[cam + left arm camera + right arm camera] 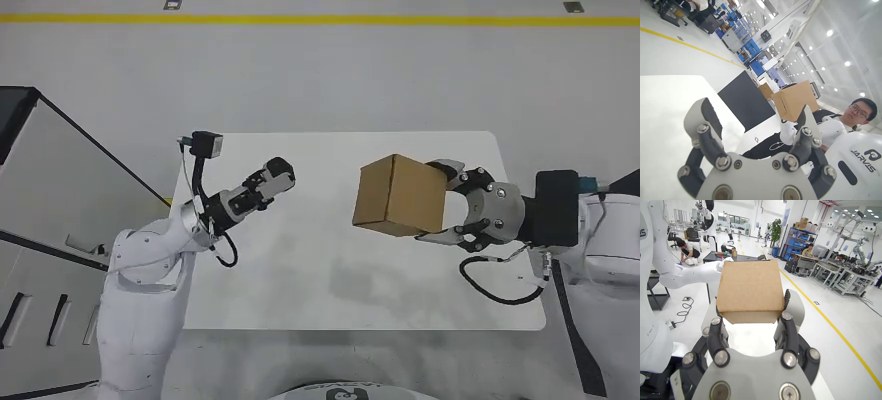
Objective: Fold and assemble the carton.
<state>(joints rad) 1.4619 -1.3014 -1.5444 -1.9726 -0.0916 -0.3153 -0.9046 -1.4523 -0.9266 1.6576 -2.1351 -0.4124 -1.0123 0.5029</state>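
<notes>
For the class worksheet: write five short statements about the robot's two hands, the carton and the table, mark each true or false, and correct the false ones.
1. The right hand grips the carton between its fingers. True.
2. The carton lies flat and unfolded on the table. False: it has a box shape and is held up above the table.
3. The left hand is open and holds nothing. True.
4. Both hands grip the carton. False: the left hand is well apart from it, over the other side of the table.
5. The table is black. False: its top is white.
</notes>
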